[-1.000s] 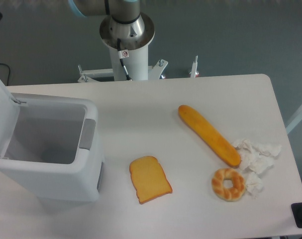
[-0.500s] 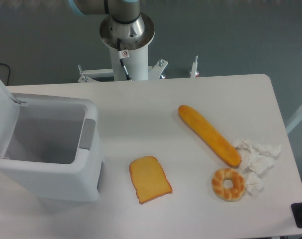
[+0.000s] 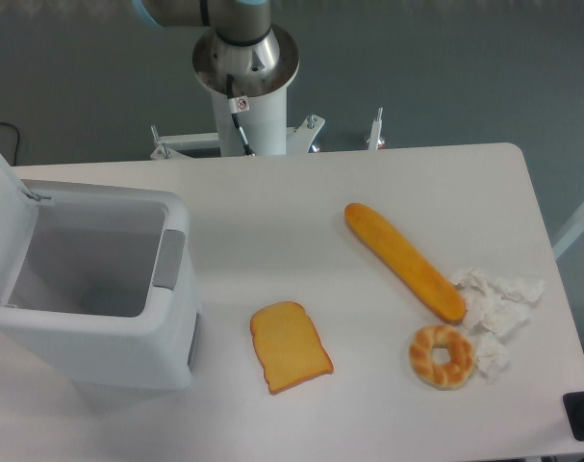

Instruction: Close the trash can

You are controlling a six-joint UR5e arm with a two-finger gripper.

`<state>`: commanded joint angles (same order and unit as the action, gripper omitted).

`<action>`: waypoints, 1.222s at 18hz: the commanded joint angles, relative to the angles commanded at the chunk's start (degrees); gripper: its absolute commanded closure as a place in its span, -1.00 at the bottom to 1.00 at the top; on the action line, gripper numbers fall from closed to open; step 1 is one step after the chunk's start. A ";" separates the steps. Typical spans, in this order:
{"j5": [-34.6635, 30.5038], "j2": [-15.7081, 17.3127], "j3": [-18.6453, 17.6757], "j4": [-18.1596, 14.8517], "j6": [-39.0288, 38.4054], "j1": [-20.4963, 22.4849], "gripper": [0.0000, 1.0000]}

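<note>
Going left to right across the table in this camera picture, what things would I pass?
Open trash can → slice of toast → long bread loaf → bagel → crumpled tissue.

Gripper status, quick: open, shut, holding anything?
Gripper: not in view; only the arm's base shows, so its state cannot be told. The trash can lid stands open.
</note>
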<state>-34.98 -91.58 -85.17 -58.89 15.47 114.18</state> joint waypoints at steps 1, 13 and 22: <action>0.00 -0.35 0.00 0.00 0.00 -0.18 -1.00; -0.44 -1.85 -0.09 0.09 0.18 -0.88 -1.00; -3.25 -2.64 -0.70 0.53 0.35 -0.71 -1.00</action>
<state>-38.23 -94.22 -85.87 -58.36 15.82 113.47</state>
